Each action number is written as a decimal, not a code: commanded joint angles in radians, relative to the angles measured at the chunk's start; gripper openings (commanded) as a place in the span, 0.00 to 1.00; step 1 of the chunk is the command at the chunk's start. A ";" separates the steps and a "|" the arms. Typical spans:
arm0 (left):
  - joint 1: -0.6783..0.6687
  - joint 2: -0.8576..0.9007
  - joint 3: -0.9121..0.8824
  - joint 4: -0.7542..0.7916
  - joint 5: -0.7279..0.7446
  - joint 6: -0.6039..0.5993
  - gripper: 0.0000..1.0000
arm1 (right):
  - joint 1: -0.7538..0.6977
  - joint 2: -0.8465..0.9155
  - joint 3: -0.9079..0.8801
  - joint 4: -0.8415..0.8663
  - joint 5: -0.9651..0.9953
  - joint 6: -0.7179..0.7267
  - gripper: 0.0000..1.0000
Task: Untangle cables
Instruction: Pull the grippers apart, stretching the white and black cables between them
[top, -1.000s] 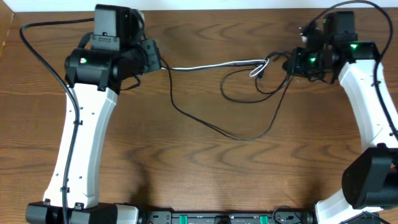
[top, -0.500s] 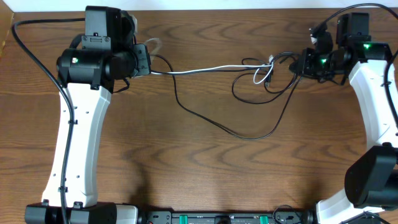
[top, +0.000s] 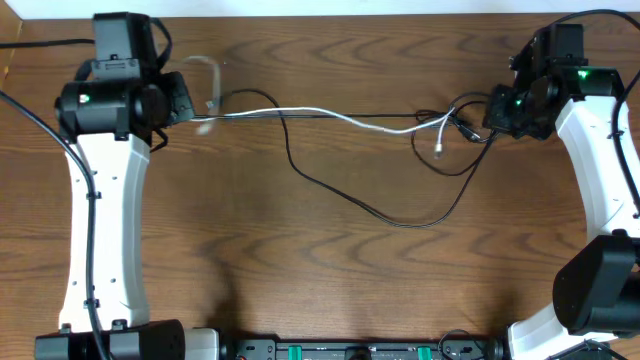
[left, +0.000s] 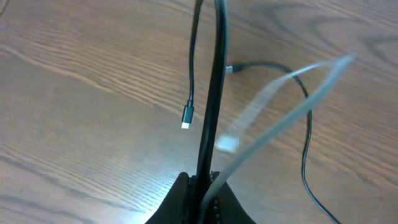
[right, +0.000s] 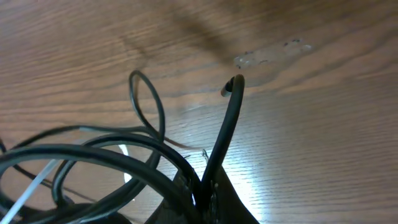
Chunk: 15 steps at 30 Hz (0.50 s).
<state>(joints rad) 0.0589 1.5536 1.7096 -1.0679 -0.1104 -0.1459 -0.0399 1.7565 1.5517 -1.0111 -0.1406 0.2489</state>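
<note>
White cable slacker, more bowed than before

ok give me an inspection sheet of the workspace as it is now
surface: wood table, bare grain
job's things: white cable bowed between both grippers; black cable sags in a loop toward the front; tangle beside the right gripper
clutter: nothing seen
grippers: left gripper shut on white cable and black cable; right gripper shut on black cable
cables: arm wires hang off both arms, apart from the tangle
surroundings: white strip along the far edge; black base at the front edge
</note>
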 joint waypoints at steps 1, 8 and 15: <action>0.045 -0.022 0.010 0.004 -0.114 -0.005 0.07 | -0.030 0.002 0.004 0.011 0.156 0.027 0.01; 0.045 -0.022 0.010 0.061 0.171 0.048 0.07 | -0.008 0.003 0.004 0.039 -0.062 -0.097 0.01; 0.045 -0.022 0.010 0.009 0.681 0.244 0.07 | 0.106 0.026 0.004 0.096 -0.072 -0.095 0.01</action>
<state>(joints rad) 0.0975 1.5536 1.7096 -1.0267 0.2852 -0.0296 0.0128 1.7607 1.5517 -0.9379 -0.1974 0.1715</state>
